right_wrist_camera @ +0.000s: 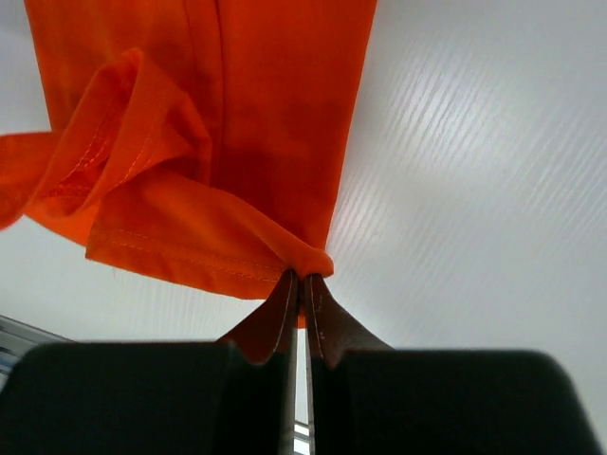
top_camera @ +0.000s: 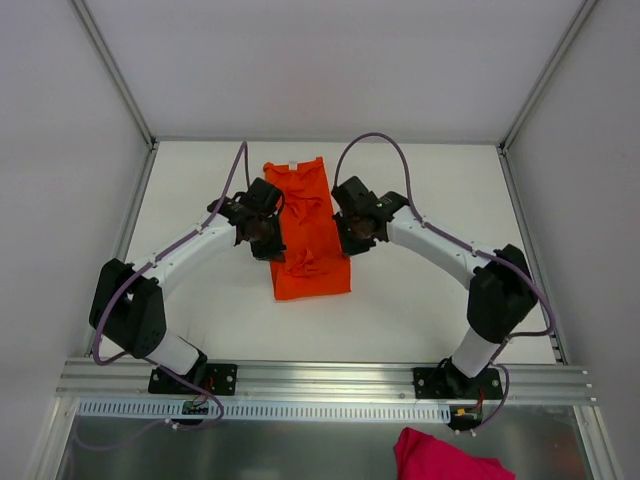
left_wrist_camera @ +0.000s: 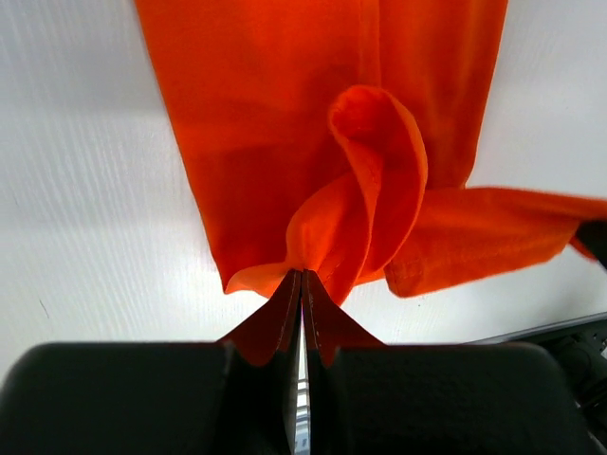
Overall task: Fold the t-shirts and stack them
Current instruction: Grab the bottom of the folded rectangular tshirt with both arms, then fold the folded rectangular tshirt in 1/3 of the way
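- t-shirt (top_camera: 308, 230): plain bright orange soft fabric, folded into a long narrow panel; a small white neck label (top_camera: 291, 165) shows at one short end, and wrinkles bunch along the middle.
- axis: the t-shirt's long axis runs from the arm bases toward the far wall, slightly tilted; its label end points away from the bases.
- left gripper (top_camera: 266, 238): at the t-shirt's left long edge, jaws closed tight, pinching a curled fold of the orange fabric, which lifts off the surface in the left wrist view.
- right gripper (top_camera: 354, 236): at the t-shirt's right long edge, jaws clamped on a stitched hem that lifts into a loose fold.
- surface: the t-shirt lies on a white table (top_camera: 200, 300), bare white on every side of it.
- room: white panel walls rise beyond the t-shirt's label end and to both sides; an aluminium rail (top_camera: 320, 378) lies across its near side, with a magenta cloth (top_camera: 440, 458) nearer still, to the right.
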### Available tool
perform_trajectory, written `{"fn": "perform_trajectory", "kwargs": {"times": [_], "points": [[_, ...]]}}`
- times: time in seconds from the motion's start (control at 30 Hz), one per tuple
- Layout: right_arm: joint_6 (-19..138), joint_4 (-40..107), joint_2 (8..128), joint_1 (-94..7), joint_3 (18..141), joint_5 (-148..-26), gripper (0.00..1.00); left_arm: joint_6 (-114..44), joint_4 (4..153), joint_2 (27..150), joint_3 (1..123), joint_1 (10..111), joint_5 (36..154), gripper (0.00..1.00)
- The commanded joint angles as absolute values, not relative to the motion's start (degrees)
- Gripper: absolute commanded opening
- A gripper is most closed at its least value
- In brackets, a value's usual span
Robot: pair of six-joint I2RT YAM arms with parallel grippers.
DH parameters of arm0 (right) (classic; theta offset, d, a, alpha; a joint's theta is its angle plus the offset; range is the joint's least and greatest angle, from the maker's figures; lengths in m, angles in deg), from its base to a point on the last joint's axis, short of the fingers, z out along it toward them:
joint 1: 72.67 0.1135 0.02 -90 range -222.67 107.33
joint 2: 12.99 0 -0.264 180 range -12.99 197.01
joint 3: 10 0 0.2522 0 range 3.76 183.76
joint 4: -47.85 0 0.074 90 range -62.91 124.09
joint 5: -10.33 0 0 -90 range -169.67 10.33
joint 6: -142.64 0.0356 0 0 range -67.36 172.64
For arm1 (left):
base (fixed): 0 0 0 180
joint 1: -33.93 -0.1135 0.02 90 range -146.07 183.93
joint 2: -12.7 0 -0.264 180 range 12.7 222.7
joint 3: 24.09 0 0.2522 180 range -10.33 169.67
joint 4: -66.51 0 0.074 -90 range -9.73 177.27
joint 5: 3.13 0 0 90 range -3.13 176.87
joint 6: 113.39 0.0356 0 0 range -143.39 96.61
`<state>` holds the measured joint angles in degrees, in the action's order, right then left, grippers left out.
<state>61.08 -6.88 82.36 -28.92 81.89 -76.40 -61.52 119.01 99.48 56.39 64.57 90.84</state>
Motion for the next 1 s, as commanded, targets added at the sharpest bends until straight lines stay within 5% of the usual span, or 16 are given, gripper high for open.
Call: {"fn": "perform_trajectory", "kwargs": {"times": [0.0, 0.97], "points": [[56.51, -6.78, 87.36, -30.39, 88.39, -78.52, 0.01, -60.30, 121.05, 97.42, 56.38, 63.82, 90.13, 0.00], [49.21, -5.11, 99.51, -34.43, 102.55, -79.05, 0.01, -54.59, 121.49, 107.53, 67.36, 55.29, 87.23, 0.00]]}}
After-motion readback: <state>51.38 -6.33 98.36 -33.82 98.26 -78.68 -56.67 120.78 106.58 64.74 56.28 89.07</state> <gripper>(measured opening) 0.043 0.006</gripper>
